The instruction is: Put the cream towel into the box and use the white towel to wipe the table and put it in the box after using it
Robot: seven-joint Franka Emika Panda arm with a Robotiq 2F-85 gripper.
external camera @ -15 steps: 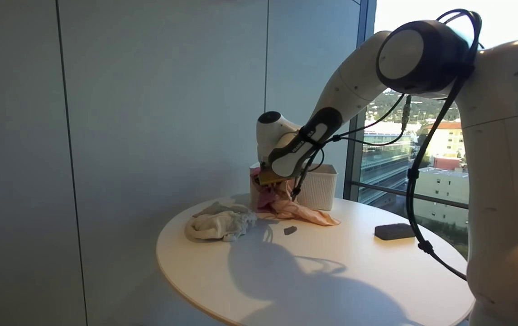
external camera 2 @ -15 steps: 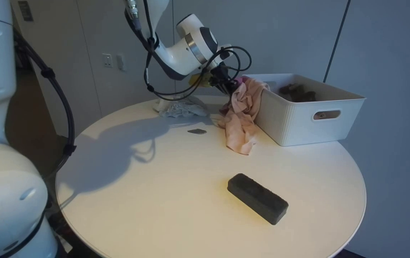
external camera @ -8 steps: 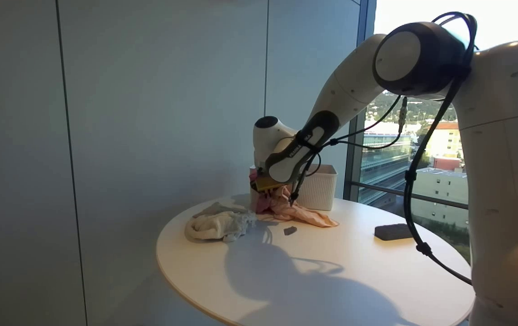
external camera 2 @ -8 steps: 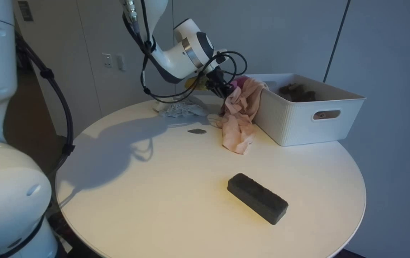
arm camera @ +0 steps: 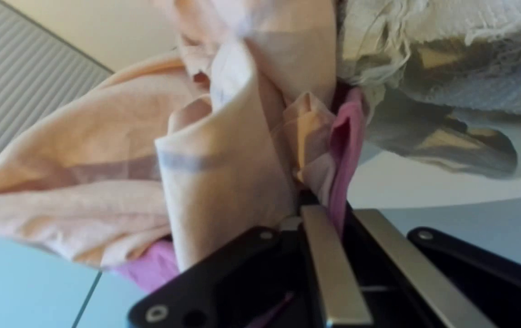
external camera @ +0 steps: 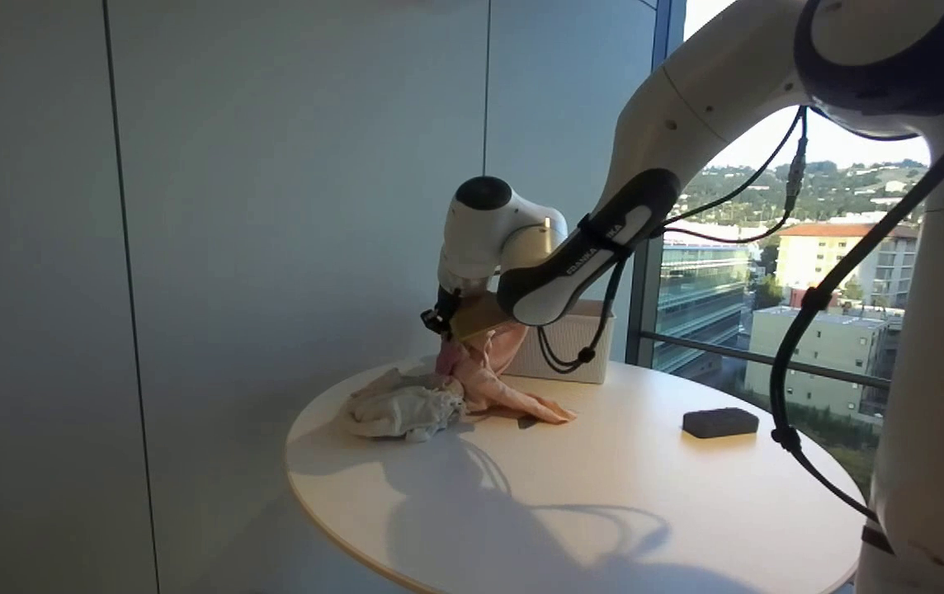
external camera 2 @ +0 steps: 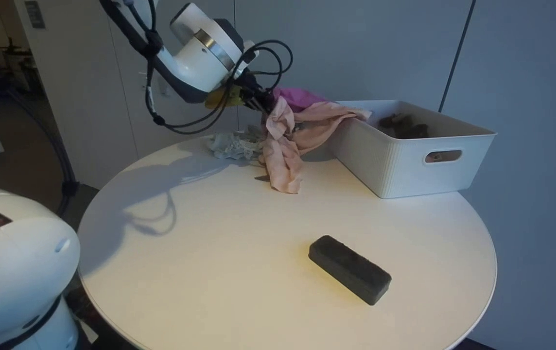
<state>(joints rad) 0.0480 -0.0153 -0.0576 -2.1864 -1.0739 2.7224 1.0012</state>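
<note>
The cream towel is a peach cloth [external camera 2: 283,165] with a magenta part. My gripper [external camera 2: 264,104] is shut on it, with folds of it pinched between the fingers [arm camera: 339,214] in the wrist view. The cloth hangs to the table, and one end stretches over the rim of the white ribbed box [external camera 2: 433,172]. The box also shows in an exterior view [external camera: 579,351], partly behind the arm. The white towel [external camera: 406,412] lies crumpled on the table, just beside the hanging cloth. Its frayed edge [arm camera: 447,23] shows at the wrist view's upper right.
A black block [external camera 2: 350,270] lies on the round white table [external camera 2: 210,272]. A small dark flat piece [external camera 2: 261,178] lies partly behind the peach cloth. Dark brown items [external camera 2: 404,127] are inside the box. A wall stands close behind the table.
My gripper has moved away from the box towards the white towel and slightly up, pulling the peach cloth along. The cloth now stretches between the gripper and the box rim.
</note>
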